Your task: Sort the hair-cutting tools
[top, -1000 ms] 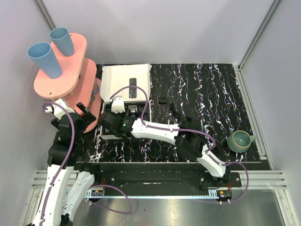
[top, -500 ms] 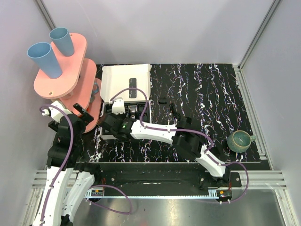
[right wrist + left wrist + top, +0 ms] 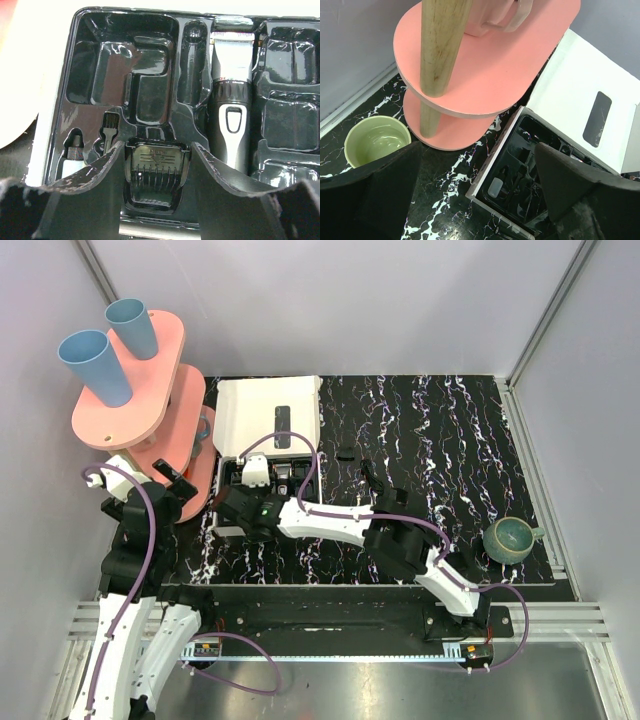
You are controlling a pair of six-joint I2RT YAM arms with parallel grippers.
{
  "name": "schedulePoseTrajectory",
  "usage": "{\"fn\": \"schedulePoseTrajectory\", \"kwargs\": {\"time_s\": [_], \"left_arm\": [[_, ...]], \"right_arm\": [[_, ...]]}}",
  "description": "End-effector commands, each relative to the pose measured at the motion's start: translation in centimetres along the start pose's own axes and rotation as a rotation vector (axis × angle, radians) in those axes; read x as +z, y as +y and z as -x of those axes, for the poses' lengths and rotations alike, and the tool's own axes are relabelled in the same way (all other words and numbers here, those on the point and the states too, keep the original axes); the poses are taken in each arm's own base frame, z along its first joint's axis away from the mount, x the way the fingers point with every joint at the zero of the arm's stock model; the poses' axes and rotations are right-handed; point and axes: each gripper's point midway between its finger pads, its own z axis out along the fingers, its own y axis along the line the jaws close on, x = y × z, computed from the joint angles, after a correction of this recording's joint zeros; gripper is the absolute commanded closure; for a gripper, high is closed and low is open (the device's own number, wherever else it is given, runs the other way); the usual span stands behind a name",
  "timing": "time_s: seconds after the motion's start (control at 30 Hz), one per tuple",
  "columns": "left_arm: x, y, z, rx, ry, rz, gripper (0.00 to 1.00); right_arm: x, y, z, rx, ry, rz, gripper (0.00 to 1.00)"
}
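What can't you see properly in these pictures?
- Right wrist view: a finger hides the lower end of the clipper in the black tray.
- Top view: the right gripper, holding a comb attachment, and its arm cover most of the tray.
- Left wrist view: tray pieces are too dark and small to name; the open left gripper's fingers cover part of the green cup.

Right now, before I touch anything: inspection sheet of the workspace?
Surface: black white-veined mat.
Job's things: clipper slotted in tray; comb attachment at tray's near edge; small black piece loose on mat.
Clutter: white box, pink stand, blue cups, green bowl, teal bowl.
End effectors: left end effector open, empty; right end effector shut on the comb attachment.
Cables: purple cables along both arms.
Surroundings: grey walls; nothing else seen.
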Motion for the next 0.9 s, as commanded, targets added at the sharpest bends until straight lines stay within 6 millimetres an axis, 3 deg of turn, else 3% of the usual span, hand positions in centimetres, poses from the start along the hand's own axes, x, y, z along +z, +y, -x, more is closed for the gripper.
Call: {"fn": "schedulePoseTrajectory", "kwargs": {"time_s": [0.0, 0.3, 0.53, 0.63, 0.87], "left_arm": [[-0.6, 0.2, 1.9, -0.036, -0.053, 0.010, 0.01], [-0.7, 0.2, 2.0, -0.037, -0.054, 0.010, 0.01], [-0.7, 0.2, 2.0, -0.038, -0.057, 0.008, 0.01], [-0.8, 0.2, 2.1, -0.040, -0.058, 0.005, 0.01], [-0.8, 0.1, 2.1, -0.042, -0.061, 0.000, 0.01]], "right_arm": [[0.8, 0.5, -1.2, 0.038, 0.000, 0.000, 0.75], [0.6, 0.3, -1.9, 0.016, 0.022, 0.009, 0.72], [-0.5, 0.2, -1.1, 0.027, 0.035, 0.018, 0.51], [-0.7, 0.2, -1.0, 0.029, 0.051, 0.008, 0.30], [-2.1, 0.9, 1.6, 0.051, 0.036, 0.033, 0.19]]}}
